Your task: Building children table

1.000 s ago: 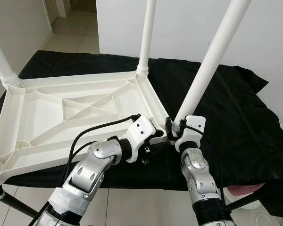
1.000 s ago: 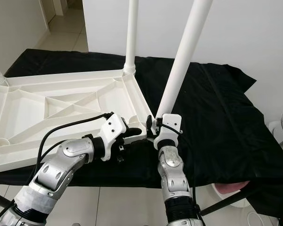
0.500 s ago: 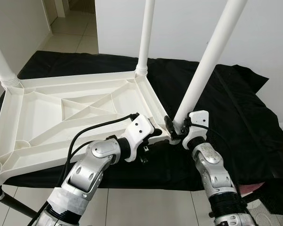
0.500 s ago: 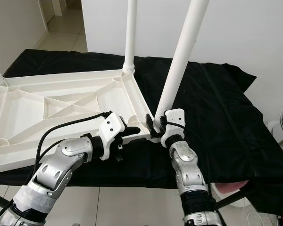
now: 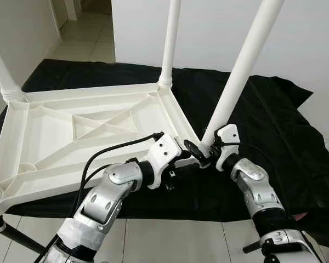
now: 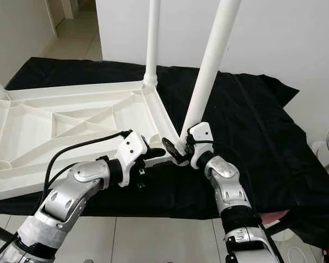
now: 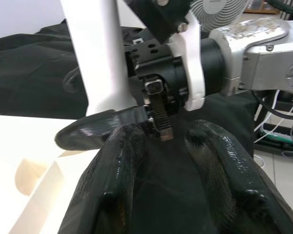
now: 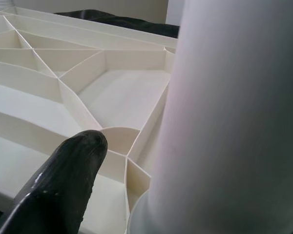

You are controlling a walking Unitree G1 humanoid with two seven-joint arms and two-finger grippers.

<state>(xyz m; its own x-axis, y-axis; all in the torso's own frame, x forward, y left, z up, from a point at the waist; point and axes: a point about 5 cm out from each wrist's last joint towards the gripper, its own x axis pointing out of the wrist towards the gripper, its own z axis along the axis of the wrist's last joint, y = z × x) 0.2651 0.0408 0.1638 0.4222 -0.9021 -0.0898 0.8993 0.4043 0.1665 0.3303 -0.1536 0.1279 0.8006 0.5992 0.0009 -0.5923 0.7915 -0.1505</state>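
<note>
Right gripper [image 5: 200,153]: open around the foot of the leaning table leg [image 5: 240,66], one black finger [image 8: 63,187] on the frame side of the tube. It sits at the near right corner of the upturned table frame [image 5: 93,134], where the leg meets its socket.

Leg axis: rises from the corner away from the robot and tilts toward the robot's right, so not yet square to the frame. By my judgement the coming move turns on this tilt: the leg's top must swing back over the socket, then be pressed or turned home.

Left gripper [image 5: 181,160]: just beside the right one, at the frame's near rim under the same corner. Its fingers [image 7: 112,170] stand slightly apart with dark cloth between them; I cannot tell whether they pinch the rim. Probable role: steadying the frame.

Frame: lies ribbed side up on a tabletop draped in black cloth [image 5: 263,126].

Other legs: far right leg [image 5: 169,44] upright in its socket; far left leg [image 5: 3,74] also fitted.

Obstruction: the two grippers crowd one corner; little room to regrip.
</note>
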